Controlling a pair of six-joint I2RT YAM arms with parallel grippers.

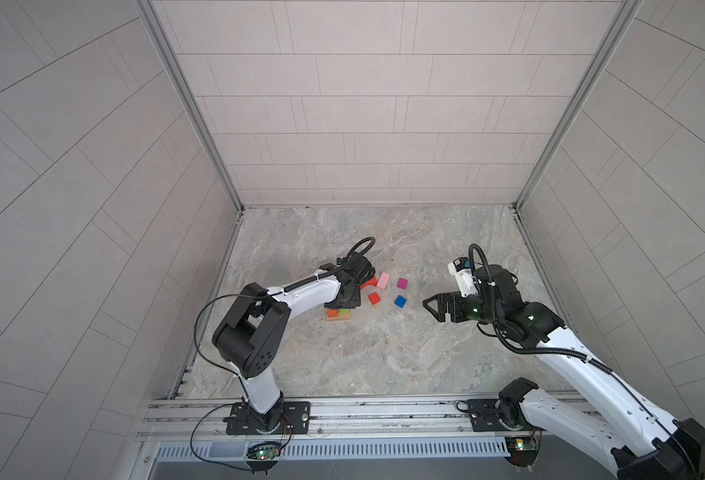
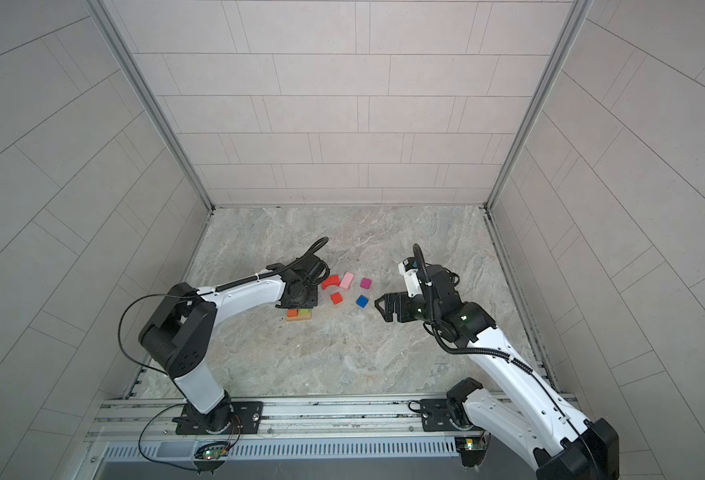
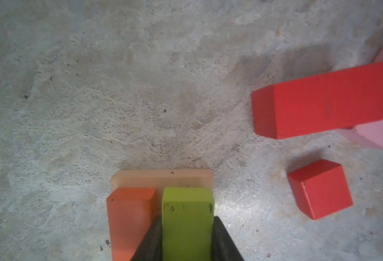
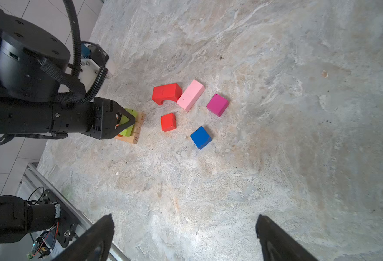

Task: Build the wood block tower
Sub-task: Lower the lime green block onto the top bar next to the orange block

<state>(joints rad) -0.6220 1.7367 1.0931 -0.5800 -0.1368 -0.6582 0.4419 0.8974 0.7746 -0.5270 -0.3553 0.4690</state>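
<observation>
The tower (image 4: 135,131) stands as tan bars (image 3: 161,178) with an orange oblong (image 3: 129,221) and a lime oblong (image 3: 187,217) side by side on top. My left gripper (image 3: 187,237) is shut on the lime oblong, one finger on each long side. To the right lie the loose wood blocks: red arch (image 1: 369,283), pink oblong (image 1: 383,280), magenta cube (image 1: 402,283), red cube (image 1: 374,298) and blue cube (image 1: 400,301). My right gripper (image 1: 429,305) hovers right of the blue cube, open and empty, its fingers (image 4: 104,228) wide apart.
Tiled walls close in the marble floor on three sides. A metal rail (image 1: 342,411) carrying both arm bases runs along the front edge. My left arm's wrist (image 1: 342,286) hangs over most of the tower in both top views.
</observation>
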